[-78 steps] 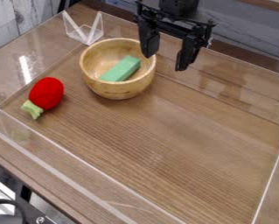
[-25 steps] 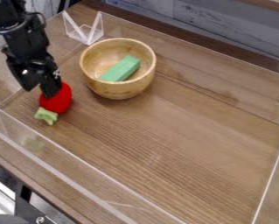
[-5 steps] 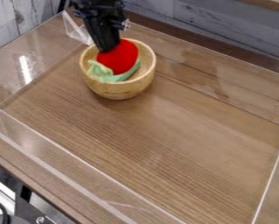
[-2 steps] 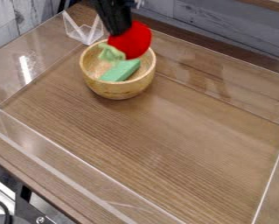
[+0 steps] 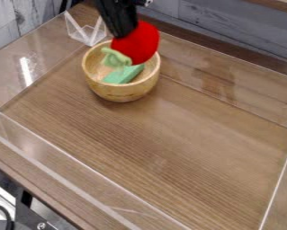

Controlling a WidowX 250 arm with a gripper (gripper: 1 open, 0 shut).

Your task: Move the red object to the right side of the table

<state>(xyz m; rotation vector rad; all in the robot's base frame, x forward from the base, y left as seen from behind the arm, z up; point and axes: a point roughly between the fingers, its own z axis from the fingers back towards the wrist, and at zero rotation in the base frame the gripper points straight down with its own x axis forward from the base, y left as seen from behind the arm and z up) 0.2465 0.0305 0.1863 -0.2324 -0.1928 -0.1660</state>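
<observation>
Red toy fruit held above the wooden bowl

Through the camera view we see the black gripper pointing steeply down over the far left part of the table, its fingers clamped on the red toy fruit, which hangs clear of the tabletop just over the bowl's far right rim. We make out a green block lying inside the bowl and a pale leafy bit below the fruit; we cannot tell whether the two touch. Clear acrylic walls edge the wood-grain table
</observation>
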